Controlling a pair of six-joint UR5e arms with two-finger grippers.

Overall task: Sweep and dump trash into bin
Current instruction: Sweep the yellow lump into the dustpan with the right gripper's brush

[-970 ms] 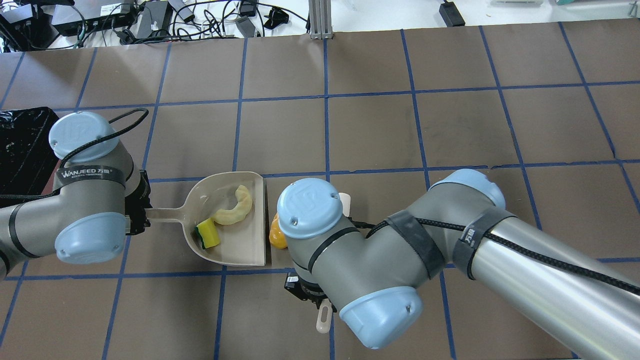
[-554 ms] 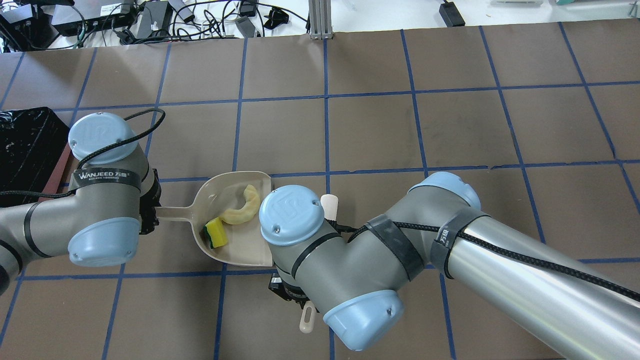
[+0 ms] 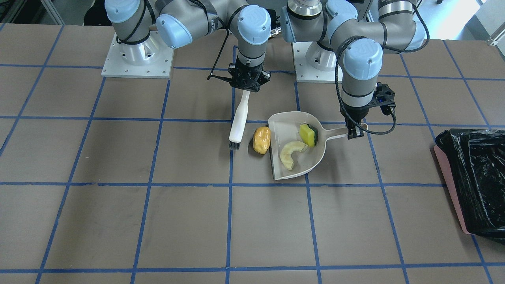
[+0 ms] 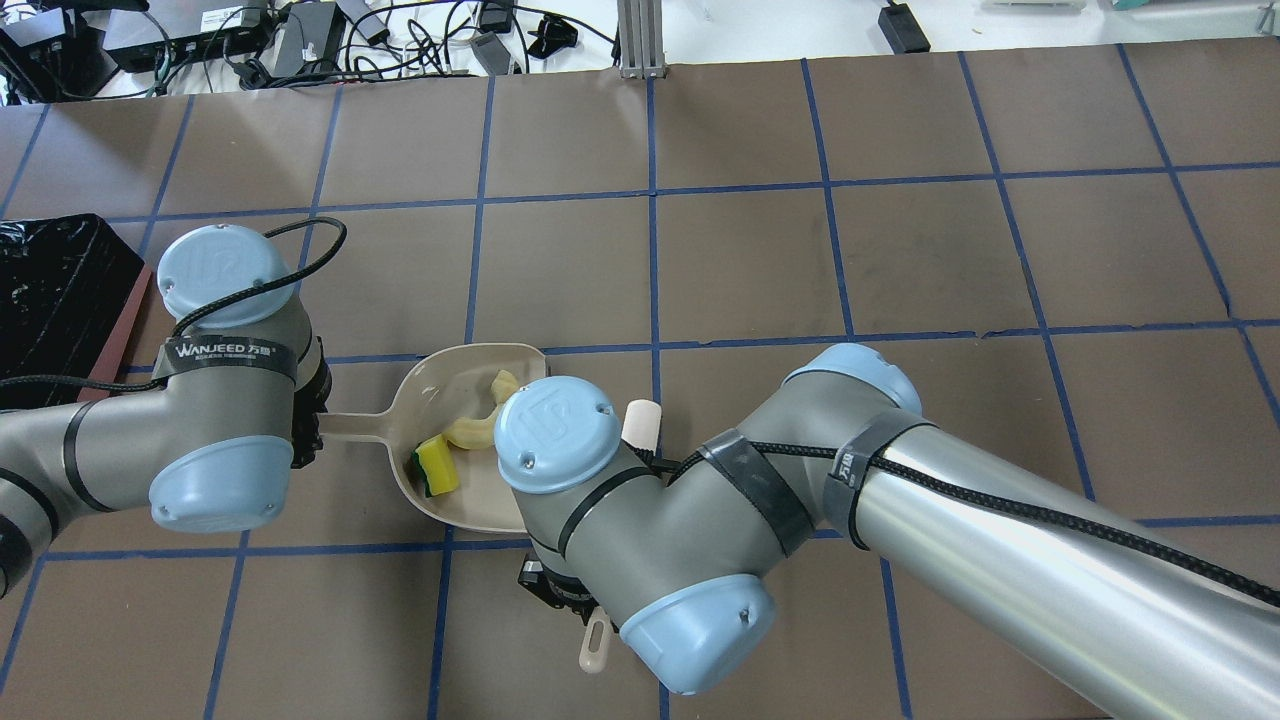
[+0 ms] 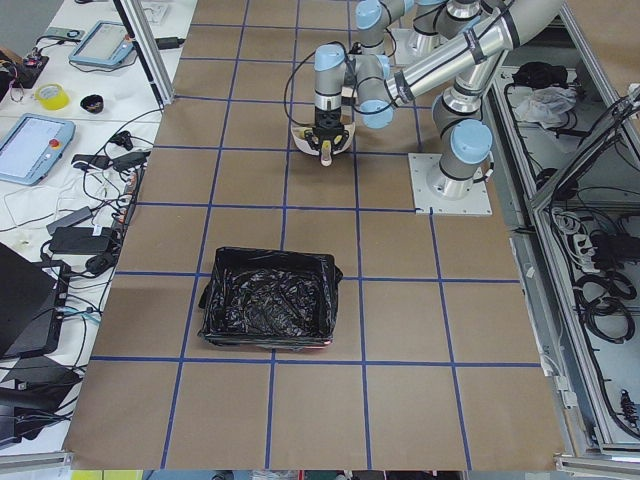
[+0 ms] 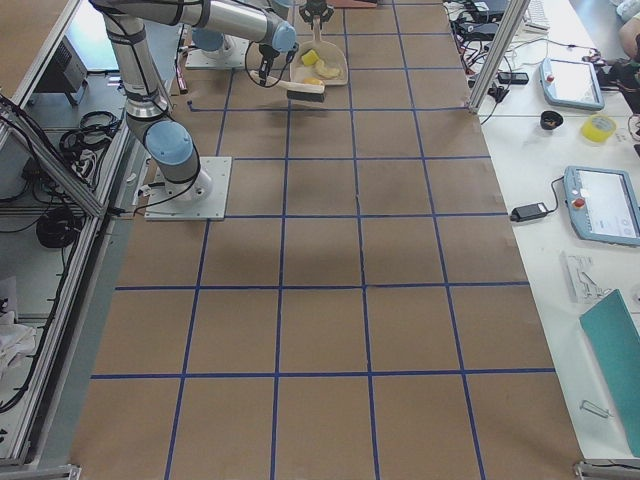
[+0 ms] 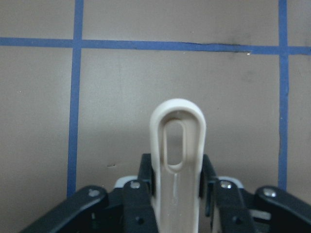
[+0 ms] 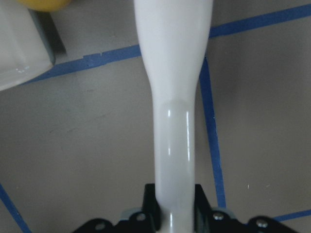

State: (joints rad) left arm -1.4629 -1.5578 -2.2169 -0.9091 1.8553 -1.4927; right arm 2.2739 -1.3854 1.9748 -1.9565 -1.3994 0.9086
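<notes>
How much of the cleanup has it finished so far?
Done: the sponge chunk and pale slice lie in the dustpan. In hand: the right pincer holds the brush beside the orange lump on the table. Left: sweeping it in, then dumping into the bin.

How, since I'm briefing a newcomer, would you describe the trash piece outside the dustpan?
Find the beige dustpan on the table. Outside its open edge, between it and the white brush, lies a glossy orange-yellow lump. Unlike the sponge chunk and pale slice inside, it rests on the table.
</notes>
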